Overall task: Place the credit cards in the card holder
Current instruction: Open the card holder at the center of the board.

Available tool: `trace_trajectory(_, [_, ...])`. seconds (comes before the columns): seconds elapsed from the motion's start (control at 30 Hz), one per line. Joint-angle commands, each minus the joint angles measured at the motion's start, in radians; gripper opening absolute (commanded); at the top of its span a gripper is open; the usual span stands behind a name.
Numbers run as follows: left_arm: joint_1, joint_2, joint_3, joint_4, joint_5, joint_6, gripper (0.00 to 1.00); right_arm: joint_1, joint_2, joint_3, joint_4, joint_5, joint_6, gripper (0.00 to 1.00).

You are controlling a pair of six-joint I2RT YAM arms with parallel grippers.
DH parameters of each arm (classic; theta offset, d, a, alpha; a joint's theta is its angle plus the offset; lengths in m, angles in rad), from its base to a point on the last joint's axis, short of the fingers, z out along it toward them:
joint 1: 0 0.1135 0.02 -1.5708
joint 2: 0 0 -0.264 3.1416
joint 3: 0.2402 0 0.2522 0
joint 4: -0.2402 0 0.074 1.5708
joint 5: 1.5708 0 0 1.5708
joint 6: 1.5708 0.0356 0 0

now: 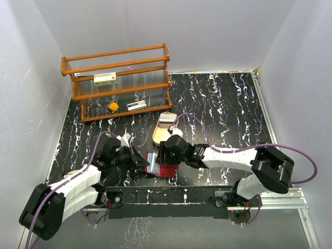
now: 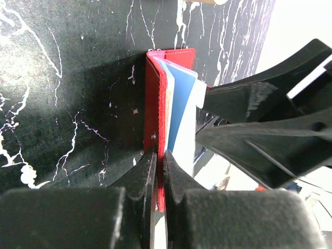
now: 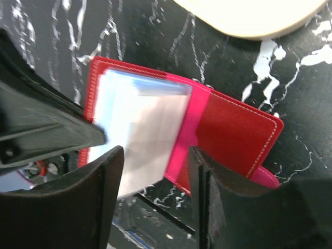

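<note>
The red card holder [image 1: 165,169] lies open near the table's front edge. My left gripper [image 2: 159,155] is shut on its red cover [image 2: 155,93] and holds that flap upright. One pale credit card [image 3: 150,135] lies against the bluish inner pockets [image 3: 111,98]. Its lower corner sticks out past the holder's edge. My right gripper [image 3: 155,161] stands open just above that corner, gripping nothing. The holder's other half [image 3: 233,129] lies flat on the table. More credit cards [image 1: 167,121] sit in the tan tray [image 1: 160,134].
An orange wooden rack [image 1: 122,80] stands at the back left. It holds a white green-labelled box [image 1: 105,79], a yellow item [image 1: 113,107] and a white item [image 1: 136,105]. The tan tray's rim [image 3: 249,15] lies just beyond the holder. White walls surround the black marbled table [image 1: 223,114].
</note>
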Motion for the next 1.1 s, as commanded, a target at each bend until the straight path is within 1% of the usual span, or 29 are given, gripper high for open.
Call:
trace_trajectory(0.0, [-0.004, -0.022, 0.013, -0.003, 0.003, 0.013, 0.0, 0.0, -0.033, 0.097, -0.022, 0.047, 0.044, 0.54])
trace_trajectory(0.17, [-0.005, -0.03, 0.012, -0.006, -0.001, 0.01, 0.0, 0.0, 0.008, 0.14, -0.03, 0.07, 0.06, 0.62])
trace_trajectory(0.27, [-0.005, -0.034, 0.009, -0.01, -0.001, 0.011, 0.0, 0.0, 0.037, 0.159, -0.033, 0.073, 0.071, 0.64])
trace_trajectory(0.73, [-0.005, -0.012, 0.001, 0.024, 0.015, 0.005, 0.0, 0.0, 0.139, 0.195, -0.026, 0.053, 0.083, 0.62])
trace_trajectory(1.07, [-0.005, -0.011, 0.009, 0.023, 0.015, 0.006, 0.0, 0.0, 0.168, 0.199, -0.058, 0.068, 0.072, 0.58])
